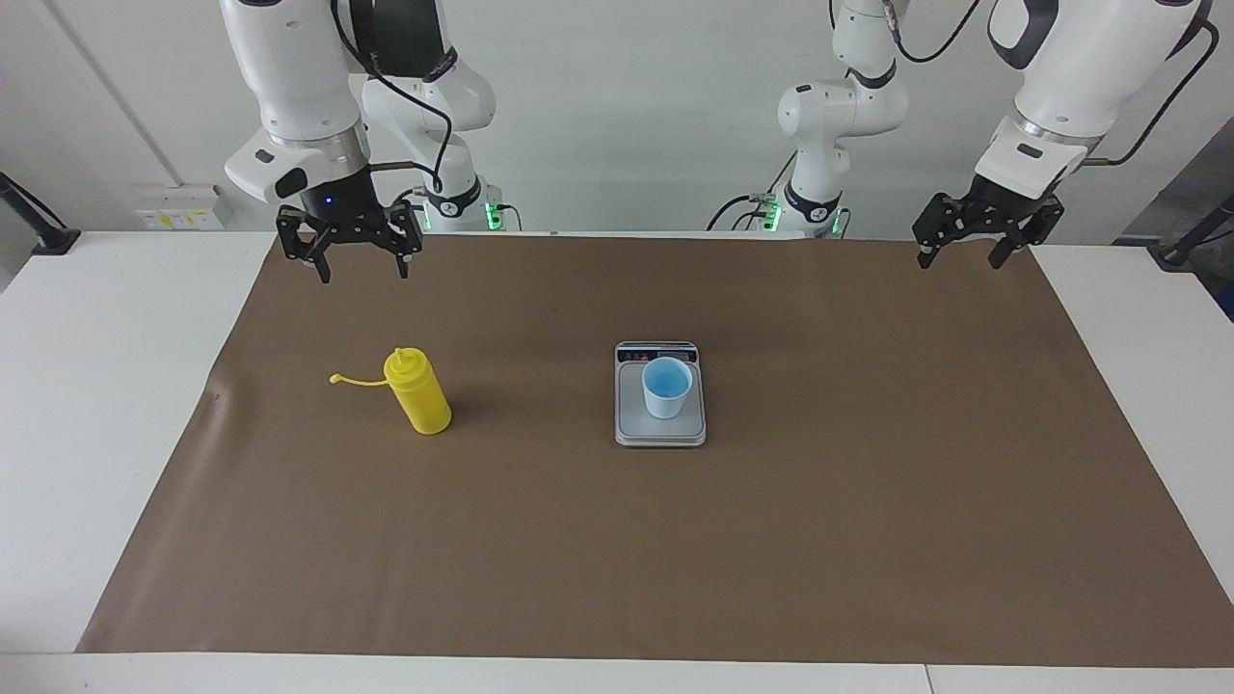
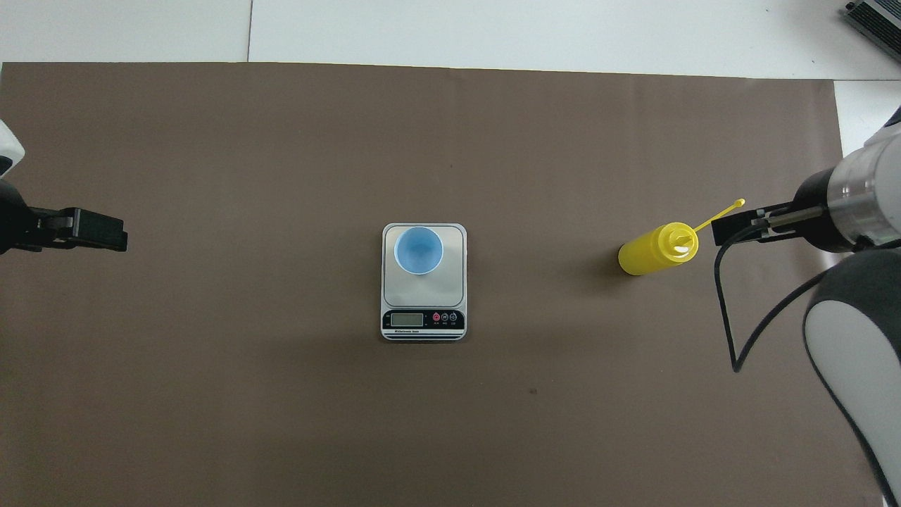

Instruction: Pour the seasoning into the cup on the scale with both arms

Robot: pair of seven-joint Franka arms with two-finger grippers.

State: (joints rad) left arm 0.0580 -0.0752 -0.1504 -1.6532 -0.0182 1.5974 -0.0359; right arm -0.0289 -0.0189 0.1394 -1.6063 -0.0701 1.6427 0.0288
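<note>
The yellow squeeze bottle (image 1: pixel 416 392) stands upright on the brown mat toward the right arm's end, its cap strap sticking out sideways. It also shows in the overhead view (image 2: pixel 658 248). The light-blue cup (image 1: pixel 666 387) stands on the steel plate of the scale (image 1: pixel 659 431) at mid-table, as the overhead view shows for the cup (image 2: pixel 418 251) and the scale (image 2: pixel 422 285). My right gripper (image 1: pixel 364 273) hangs open and empty in the air, over the mat near the bottle (image 2: pixel 732 227). My left gripper (image 1: pixel 959 260) hangs open and empty over the mat's other end (image 2: pixel 116 239).
A brown mat (image 1: pixel 868 540) covers most of the white table (image 1: pixel 106 386). The scale's dark display strip (image 2: pixel 423 320) faces the robots. Black cables (image 2: pixel 725 310) hang from the right arm.
</note>
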